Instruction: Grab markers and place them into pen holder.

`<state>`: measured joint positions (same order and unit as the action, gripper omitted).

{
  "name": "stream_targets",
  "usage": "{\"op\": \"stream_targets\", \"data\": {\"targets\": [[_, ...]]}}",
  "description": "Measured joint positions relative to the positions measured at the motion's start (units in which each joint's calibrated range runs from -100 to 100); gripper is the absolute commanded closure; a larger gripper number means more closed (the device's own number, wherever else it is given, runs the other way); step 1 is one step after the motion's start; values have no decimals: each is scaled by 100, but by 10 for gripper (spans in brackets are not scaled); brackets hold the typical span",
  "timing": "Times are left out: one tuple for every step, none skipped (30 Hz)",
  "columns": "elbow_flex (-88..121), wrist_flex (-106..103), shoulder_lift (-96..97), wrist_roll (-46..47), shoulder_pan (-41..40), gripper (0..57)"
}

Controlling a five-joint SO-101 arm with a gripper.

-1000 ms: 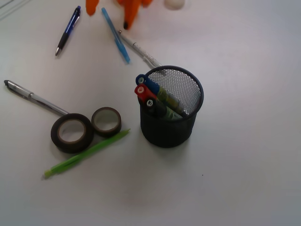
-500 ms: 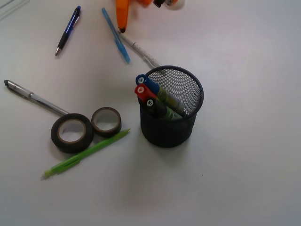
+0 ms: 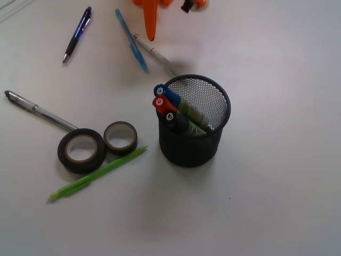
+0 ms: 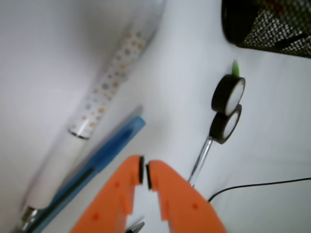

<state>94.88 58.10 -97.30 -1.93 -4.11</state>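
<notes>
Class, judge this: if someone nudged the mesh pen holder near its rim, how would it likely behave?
The pen holder would probably slide on the smooth table. It looks light, being wire mesh. The three markers lean toward one side, so it might tip that way.

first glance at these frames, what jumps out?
The black mesh pen holder mid-table, with the blue, red and black-capped markers leaning together inside it. Next, the orange gripper at the far edge, fingertips closed on nothing, above the light-blue pen. Two tape rolls sit left of the holder.
</notes>
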Motion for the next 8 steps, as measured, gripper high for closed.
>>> {"op": "stream_targets", "data": {"targets": [[0, 17, -9, -34, 0, 569], [0, 26, -9, -34, 0, 569], [0, 52, -9, -34, 0, 569], [9, 69, -9, -34, 0, 569], [36, 78, -9, -63, 0, 569], [36, 78, -9, -78, 0, 569], [36, 78, -9, -142, 0, 569], [36, 86, -9, -147, 0, 569]]}}
